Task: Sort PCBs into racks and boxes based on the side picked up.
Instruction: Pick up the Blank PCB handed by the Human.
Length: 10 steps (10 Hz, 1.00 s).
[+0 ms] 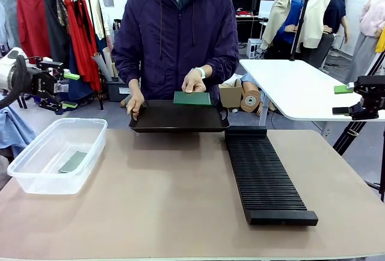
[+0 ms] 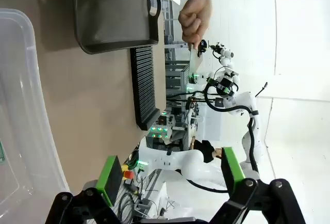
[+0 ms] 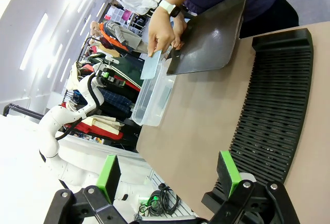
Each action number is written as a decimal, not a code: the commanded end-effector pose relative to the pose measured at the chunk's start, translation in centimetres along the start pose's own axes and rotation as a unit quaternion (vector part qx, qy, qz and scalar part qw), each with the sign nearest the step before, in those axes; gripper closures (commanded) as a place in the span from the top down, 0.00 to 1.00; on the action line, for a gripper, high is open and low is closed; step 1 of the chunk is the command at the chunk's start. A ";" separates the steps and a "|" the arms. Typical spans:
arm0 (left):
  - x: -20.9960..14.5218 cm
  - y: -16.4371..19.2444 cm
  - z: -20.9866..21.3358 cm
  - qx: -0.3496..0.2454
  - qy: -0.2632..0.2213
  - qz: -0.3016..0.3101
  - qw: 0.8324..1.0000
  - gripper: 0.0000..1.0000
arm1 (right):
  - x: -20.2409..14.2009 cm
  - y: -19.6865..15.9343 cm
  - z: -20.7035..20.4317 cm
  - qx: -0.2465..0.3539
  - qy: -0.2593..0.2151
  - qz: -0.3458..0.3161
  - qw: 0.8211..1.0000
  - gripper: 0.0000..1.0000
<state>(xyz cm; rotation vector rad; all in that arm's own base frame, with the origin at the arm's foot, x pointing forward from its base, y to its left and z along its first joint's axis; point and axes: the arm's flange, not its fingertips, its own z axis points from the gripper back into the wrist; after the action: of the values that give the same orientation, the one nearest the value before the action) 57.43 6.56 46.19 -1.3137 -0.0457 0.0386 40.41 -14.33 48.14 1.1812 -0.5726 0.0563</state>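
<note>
A green board (image 1: pixel 192 98) is held by a person's hand (image 1: pixel 194 81) above the black tray (image 1: pixel 174 120); the left claw (image 2: pixel 170 172) and right claw (image 3: pixel 167 173) are released, empty.

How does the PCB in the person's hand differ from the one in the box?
The held PCB is held roughly flat over the tray, pinched by a hand; the box PCB lies flat in the box, untouched. The held PCB shows deeper green in the front view, the box PCB paler grey-green. Both are thin green rectangles.
</note>
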 end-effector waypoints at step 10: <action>0.1 0.2 0.0 -0.001 0.001 -0.005 1.000 1.00 | 0.1 0.3 0.1 0.001 0.003 -0.001 1.000 1.00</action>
<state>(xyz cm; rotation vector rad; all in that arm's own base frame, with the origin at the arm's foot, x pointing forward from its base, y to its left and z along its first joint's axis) 57.51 6.62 45.89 -1.3200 -0.0504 0.0184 40.41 -14.33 48.14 1.1812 -0.5726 0.0563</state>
